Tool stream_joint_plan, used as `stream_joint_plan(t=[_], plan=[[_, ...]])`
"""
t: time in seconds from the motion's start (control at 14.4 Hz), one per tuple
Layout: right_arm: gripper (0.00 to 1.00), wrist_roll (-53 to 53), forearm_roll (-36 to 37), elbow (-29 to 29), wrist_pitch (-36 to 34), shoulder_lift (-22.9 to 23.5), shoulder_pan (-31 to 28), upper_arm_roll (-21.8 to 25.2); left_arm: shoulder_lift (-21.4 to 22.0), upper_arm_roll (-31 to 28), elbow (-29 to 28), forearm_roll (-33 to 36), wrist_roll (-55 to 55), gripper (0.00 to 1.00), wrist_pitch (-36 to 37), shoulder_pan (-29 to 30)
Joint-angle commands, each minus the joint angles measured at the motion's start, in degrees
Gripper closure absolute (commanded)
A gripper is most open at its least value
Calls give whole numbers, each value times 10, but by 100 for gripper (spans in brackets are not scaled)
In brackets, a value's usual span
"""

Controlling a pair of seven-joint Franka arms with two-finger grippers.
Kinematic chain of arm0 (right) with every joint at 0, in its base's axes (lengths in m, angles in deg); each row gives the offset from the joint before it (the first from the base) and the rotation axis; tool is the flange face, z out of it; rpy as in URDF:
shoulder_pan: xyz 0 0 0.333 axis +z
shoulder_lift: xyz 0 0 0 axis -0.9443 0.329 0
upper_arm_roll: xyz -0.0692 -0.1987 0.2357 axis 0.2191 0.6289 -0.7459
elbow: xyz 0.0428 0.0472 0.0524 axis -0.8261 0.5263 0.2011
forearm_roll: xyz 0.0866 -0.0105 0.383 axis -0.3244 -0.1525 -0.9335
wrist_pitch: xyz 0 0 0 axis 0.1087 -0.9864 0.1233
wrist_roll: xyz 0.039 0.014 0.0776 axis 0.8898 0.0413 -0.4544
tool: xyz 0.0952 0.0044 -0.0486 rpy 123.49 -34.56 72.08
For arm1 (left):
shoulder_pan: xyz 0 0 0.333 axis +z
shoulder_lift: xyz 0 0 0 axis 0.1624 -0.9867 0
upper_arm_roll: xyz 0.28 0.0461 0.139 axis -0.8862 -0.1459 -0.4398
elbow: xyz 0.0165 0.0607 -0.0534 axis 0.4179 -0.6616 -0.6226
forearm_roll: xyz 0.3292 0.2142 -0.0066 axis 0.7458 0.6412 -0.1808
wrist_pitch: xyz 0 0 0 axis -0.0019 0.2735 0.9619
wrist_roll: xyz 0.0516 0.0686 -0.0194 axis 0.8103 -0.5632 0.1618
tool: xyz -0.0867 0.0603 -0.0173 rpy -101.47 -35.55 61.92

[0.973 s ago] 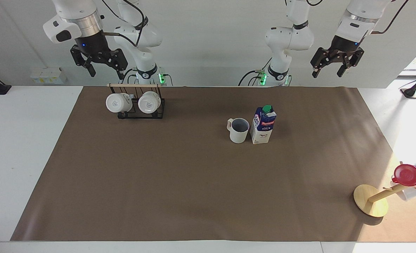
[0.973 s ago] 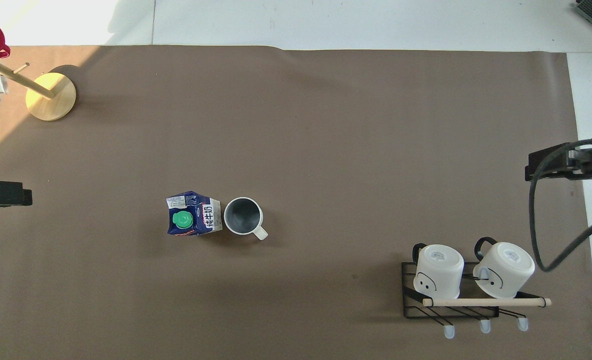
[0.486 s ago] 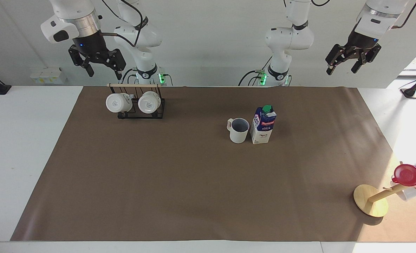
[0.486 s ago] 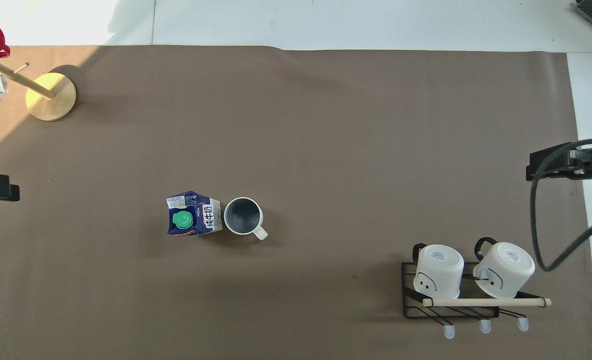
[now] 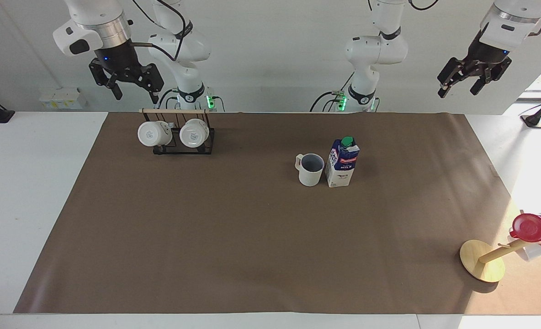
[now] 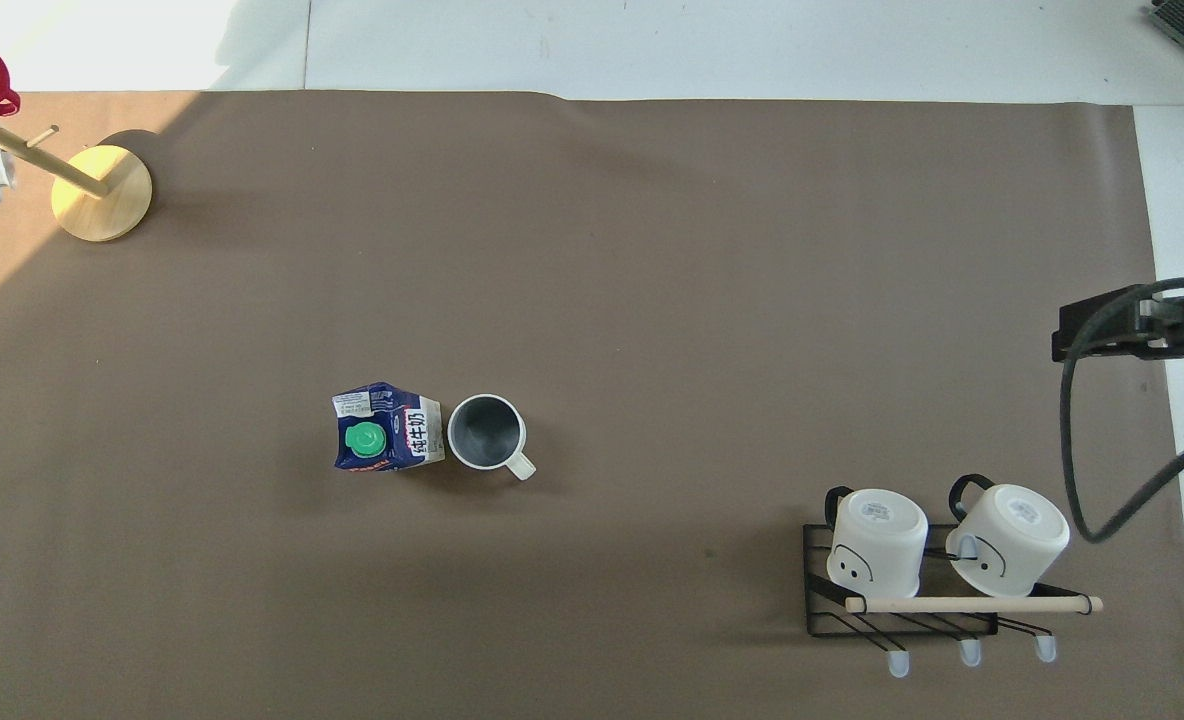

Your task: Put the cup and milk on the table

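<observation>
Hanging raised, left pincer and right pincer gape empty.

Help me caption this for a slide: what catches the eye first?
The milk carton and the white cup stand upright side by side on the brown mat, in front of the left arm's base. Both grippers hang empty with jaws open: the right gripper off to the side of the rack of two white mugs, the left gripper raised at its own end.

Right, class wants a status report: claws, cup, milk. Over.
Both claws, left and right, open, raised, empty. Cup and milk upright together on table. Nothing blocking.
</observation>
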Motion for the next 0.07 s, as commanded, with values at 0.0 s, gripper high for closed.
stream_joint_plan(t=[0.0], plan=[[0,-8,-10,6,1,-7,-9,-2,-3,8,14,-1,-21,0,17,8]])
